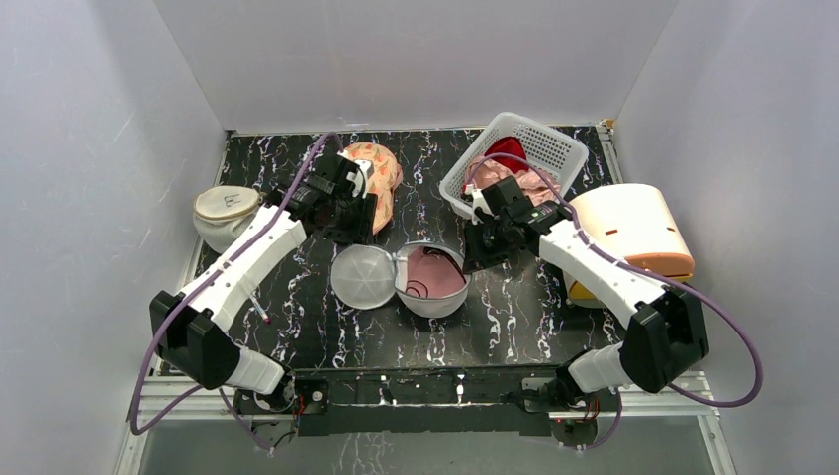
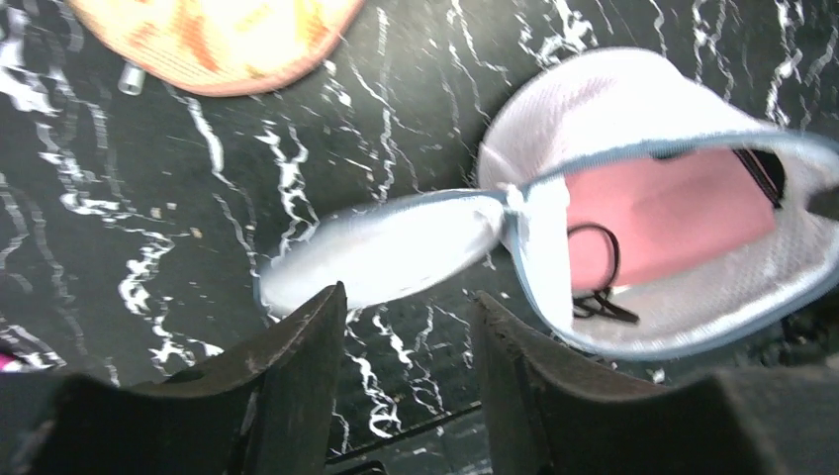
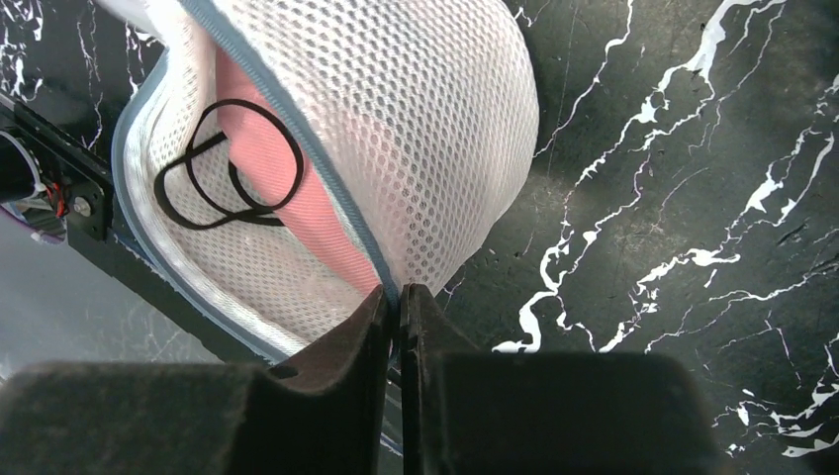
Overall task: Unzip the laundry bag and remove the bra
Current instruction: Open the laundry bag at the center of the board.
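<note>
The laundry bag (image 1: 440, 297) lies unzipped mid-table, its round mesh lid (image 1: 363, 278) flipped out to the left. Inside lies the bra (image 1: 433, 272), which looks pink here, with thin black looping straps (image 3: 237, 168). My right gripper (image 3: 396, 293) is shut on the bag's blue-grey zip rim at its far right edge (image 1: 473, 259). My left gripper (image 2: 411, 299) hangs open just behind the lid (image 2: 386, 252), nothing between its fingers; in the top view it sits at the far left of the bag (image 1: 348, 220).
An orange patterned pouch (image 1: 381, 168) lies behind the left gripper. A mesh pouch with a cream, marked top (image 1: 226, 213) sits far left. A white basket (image 1: 554, 139) at the back right holds a red cloth (image 1: 507, 150) and a pink garment (image 1: 534, 183). A cream box (image 1: 633, 233) stands right.
</note>
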Tool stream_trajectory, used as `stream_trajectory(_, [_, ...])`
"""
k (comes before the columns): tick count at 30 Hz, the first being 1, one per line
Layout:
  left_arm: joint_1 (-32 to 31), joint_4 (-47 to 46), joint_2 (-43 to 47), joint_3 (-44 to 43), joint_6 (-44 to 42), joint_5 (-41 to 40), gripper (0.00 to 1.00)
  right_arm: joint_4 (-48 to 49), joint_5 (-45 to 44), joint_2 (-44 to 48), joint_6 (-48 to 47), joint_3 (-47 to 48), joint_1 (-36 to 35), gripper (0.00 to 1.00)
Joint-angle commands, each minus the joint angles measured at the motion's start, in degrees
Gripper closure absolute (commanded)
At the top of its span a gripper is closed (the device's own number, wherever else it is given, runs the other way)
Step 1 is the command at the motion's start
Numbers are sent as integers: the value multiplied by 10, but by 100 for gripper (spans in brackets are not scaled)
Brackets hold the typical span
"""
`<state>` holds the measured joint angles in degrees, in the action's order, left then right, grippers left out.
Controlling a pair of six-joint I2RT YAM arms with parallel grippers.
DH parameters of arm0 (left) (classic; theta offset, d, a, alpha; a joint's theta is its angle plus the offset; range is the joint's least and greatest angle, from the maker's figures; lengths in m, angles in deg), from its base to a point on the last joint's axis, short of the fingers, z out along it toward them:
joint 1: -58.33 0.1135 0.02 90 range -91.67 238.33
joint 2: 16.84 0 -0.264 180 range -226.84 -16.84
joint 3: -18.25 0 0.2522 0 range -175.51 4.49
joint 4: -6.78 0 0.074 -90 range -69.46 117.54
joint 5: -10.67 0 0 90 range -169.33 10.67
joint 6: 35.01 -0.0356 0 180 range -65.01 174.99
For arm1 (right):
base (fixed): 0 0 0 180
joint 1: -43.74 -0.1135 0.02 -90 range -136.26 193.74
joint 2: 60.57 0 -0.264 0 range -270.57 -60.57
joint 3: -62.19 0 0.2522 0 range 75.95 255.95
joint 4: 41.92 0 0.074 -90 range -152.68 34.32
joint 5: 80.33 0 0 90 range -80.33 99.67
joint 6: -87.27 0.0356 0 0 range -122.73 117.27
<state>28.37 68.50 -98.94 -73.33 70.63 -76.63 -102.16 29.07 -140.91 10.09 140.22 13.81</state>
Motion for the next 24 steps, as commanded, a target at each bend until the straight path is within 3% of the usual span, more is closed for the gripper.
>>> stream_trajectory(1, [4,12,29,-29,-45,-102,47,25,-17,42,8,-1,1,90])
stream_trajectory(3, [5,16,34,-22,-42,-101,40,26,-30,48,10,0,1,84])
stream_trajectory(9, [4,-31,103,63,39,47,30,24,-49,62,8,6,1,64])
stream_trajectory(14, [4,-193,175,209,188,199,29,23,-43,77,6,16,1,53])
stream_trajectory(18, [4,-318,220,306,308,222,22,21,-34,89,13,28,-6,48])
stream_trajectory(24, [4,-434,199,365,397,260,26,20,-52,100,24,41,-38,40])
